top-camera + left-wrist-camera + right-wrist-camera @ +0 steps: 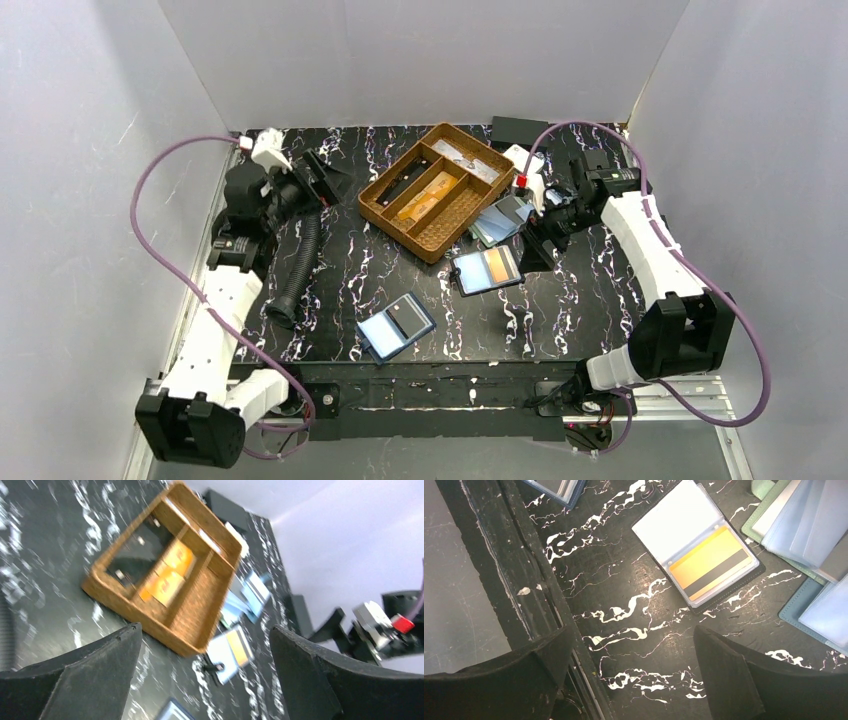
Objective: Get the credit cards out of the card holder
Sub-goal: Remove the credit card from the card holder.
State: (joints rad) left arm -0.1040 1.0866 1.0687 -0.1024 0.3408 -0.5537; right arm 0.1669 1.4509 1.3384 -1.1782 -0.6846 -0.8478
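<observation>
Two credit cards (167,575) lie in tray (150,615) middle slot; left pincer (205,629) gapes empty nearby. Right pincer (633,630), wide and empty, hangs near card holder (674,522): yellow card (714,565) inside, my next pull.

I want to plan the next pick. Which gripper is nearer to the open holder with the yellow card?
Right. The right gripper hovers just right of the holder; the left gripper is far off, left of the brown tray.
</observation>
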